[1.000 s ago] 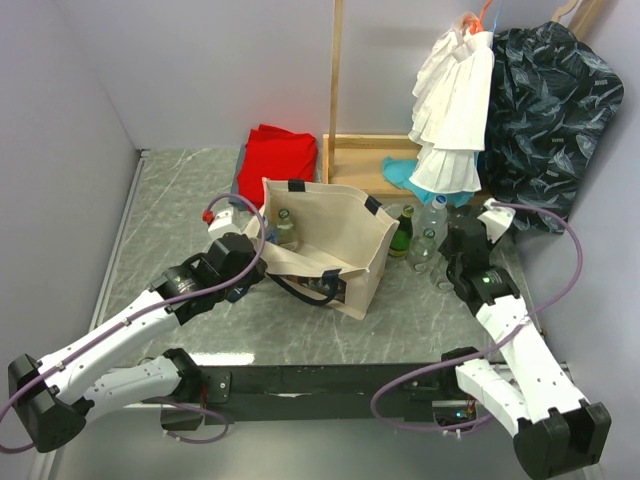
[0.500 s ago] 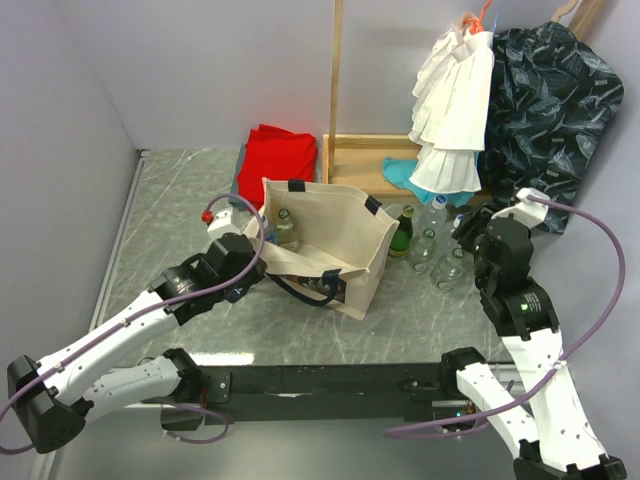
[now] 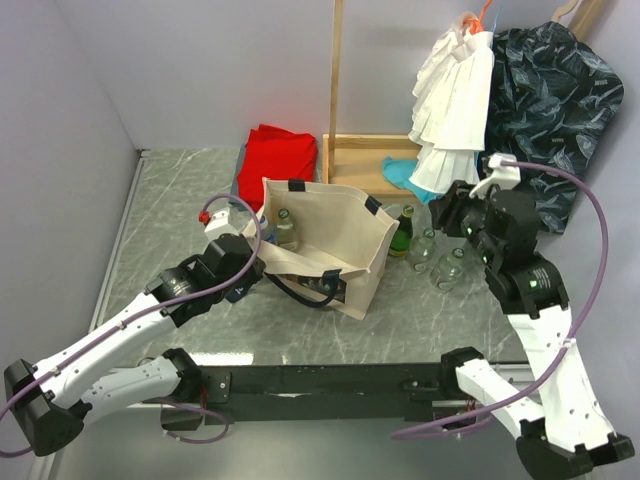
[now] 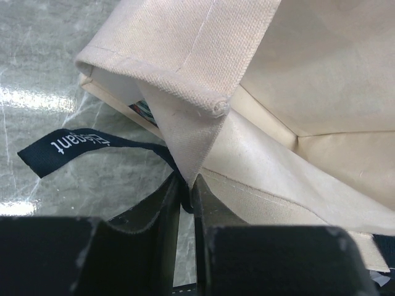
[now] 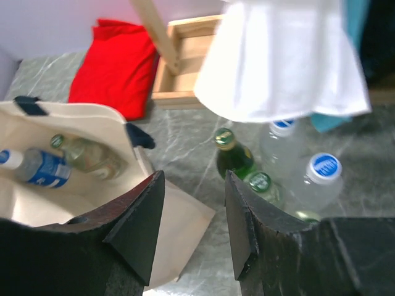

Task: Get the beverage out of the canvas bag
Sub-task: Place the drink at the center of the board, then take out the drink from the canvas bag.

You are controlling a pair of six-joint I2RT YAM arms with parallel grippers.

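The left gripper [image 4: 187,185] pinches its flat dark fingers on a folded corner of the coarse beige canvas bag [image 4: 247,55]; the right gripper [image 5: 194,213] hangs parted and empty to the bag's right; inside the boxy bag lie a clear glass bottle [image 5: 86,157] and a blue-labelled bottle [image 5: 38,168].

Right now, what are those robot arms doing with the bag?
The left gripper has its jaws pinched shut on a corner of the bag. The right gripper hangs over the standing bottles beside the bag, jaws apart and empty. Two bottles lie inside the bag, and neither is gripped yet.
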